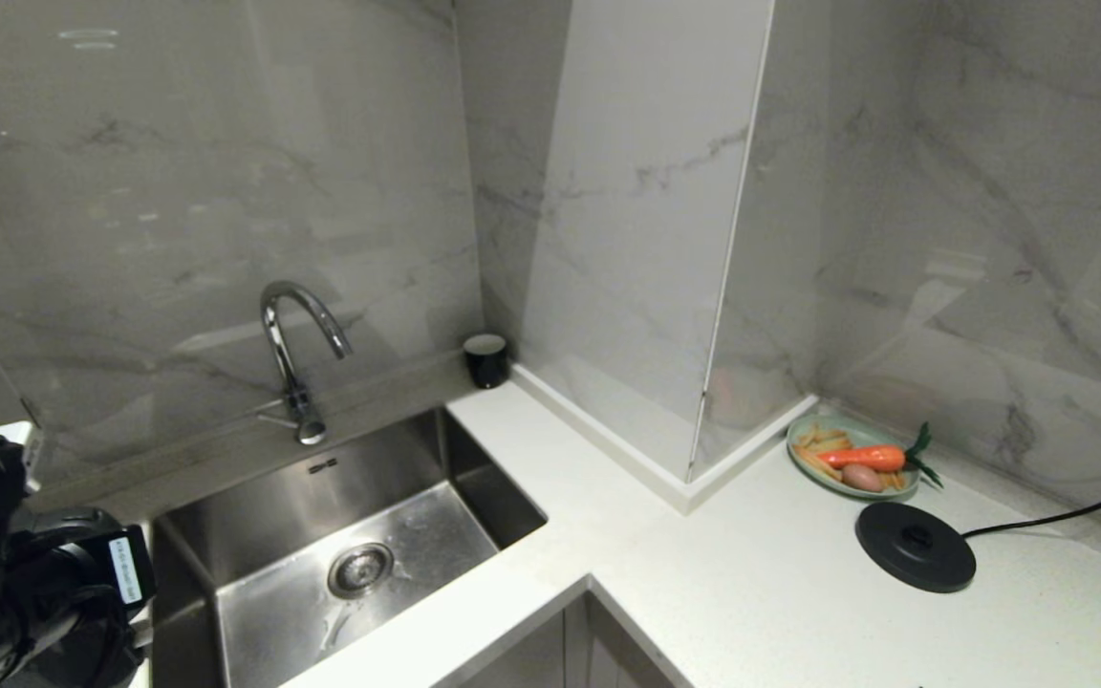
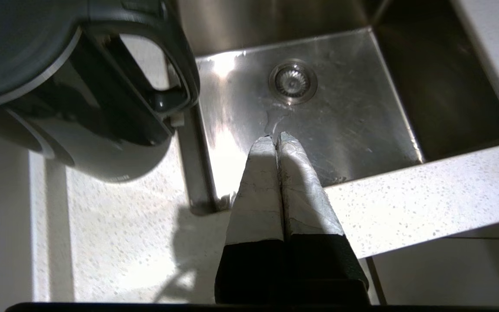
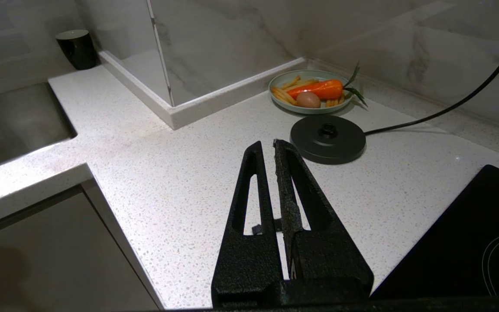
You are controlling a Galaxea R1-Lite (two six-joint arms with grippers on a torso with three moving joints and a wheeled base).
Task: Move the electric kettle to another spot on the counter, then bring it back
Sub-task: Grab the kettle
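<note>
Open counter [image 1: 761,583] between sink [image 1: 226,612] and base disc [image 1: 916,546], plate [image 1: 804,430] behind, kettle [image 2: 72,86] beside sink.

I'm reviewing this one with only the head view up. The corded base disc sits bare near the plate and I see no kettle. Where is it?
Observer: The electric kettle stands on the counter beside the sink, shown only in the left wrist view.
Operator: Is the left gripper holding it?
Observer: No. The left gripper is shut on nothing, its tips over the sink basin, clear of the kettle's handle.
Operator: And the right arm? It's not in my view.
Observer: The right gripper is shut and empty, above the counter, pointing toward the base disc.
Operator: Anything beside it?
Observer: A black hob panel lies next to it.
</note>
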